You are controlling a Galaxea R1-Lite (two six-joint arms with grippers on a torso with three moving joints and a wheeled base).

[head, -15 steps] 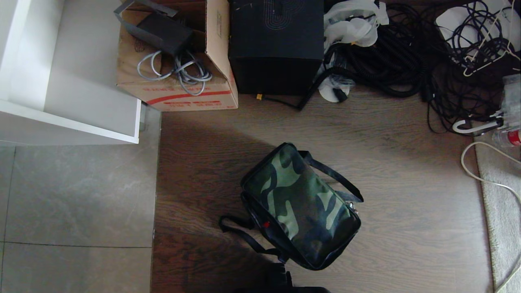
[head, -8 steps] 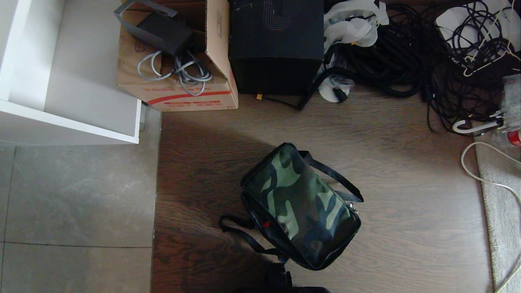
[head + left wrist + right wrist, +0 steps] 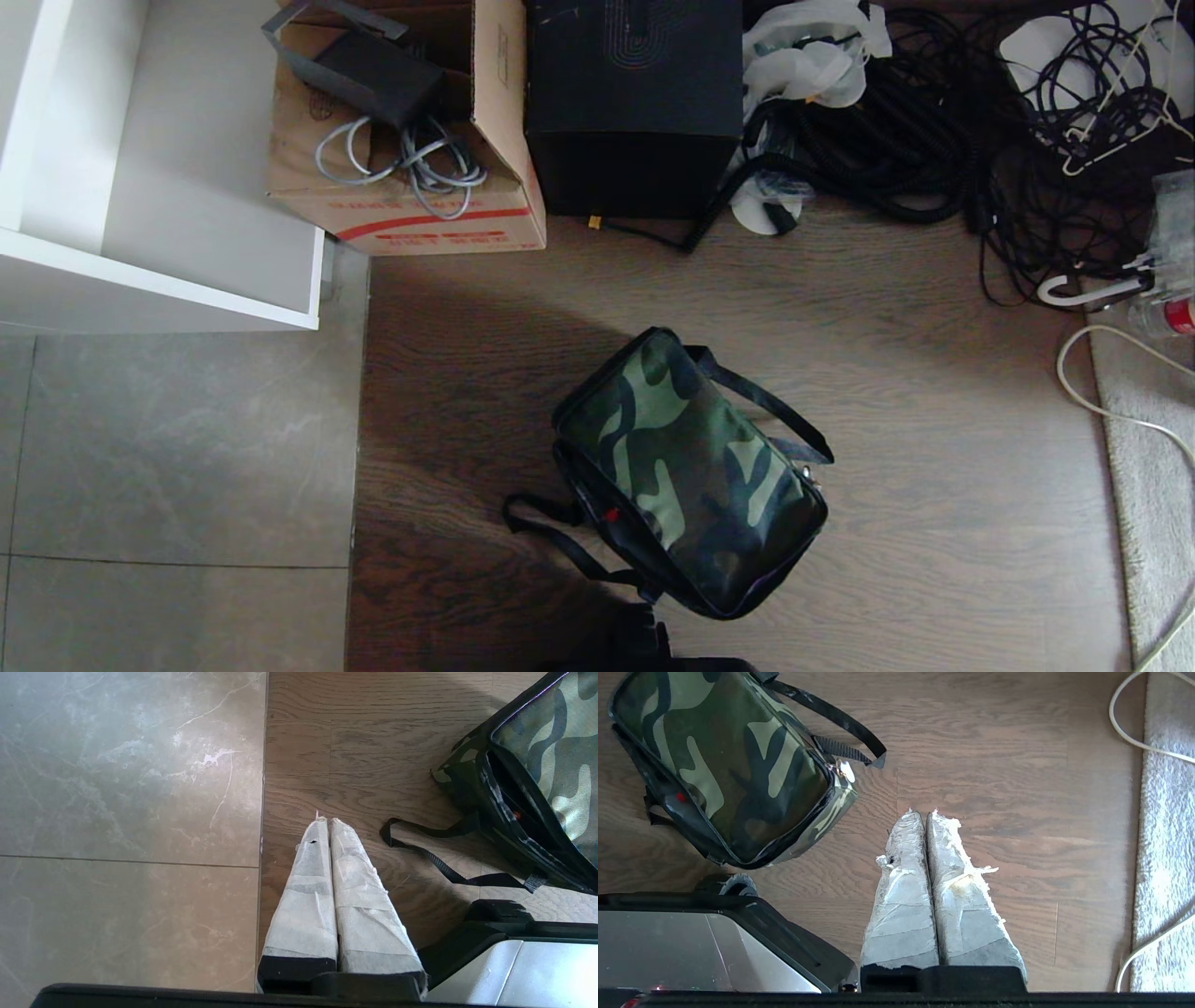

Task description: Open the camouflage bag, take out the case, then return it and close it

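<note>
Flanking camouflage bag (image 3: 689,471): bare wood floor (image 3: 934,448)

Right pincer (image 3: 926,814) closed over wood floor, camo bag (image 3: 724,765) nearby, cable (image 3: 1129,737) by rug

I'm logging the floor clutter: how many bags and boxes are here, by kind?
Camouflage bag: 1
Cardboard box: 1
Black box: 1
Total: 3

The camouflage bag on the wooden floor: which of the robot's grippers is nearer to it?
Too close to call. The left gripper and right gripper both hang shut over bare floor, on opposite sides of the camouflage bag, neither touching it.
</note>
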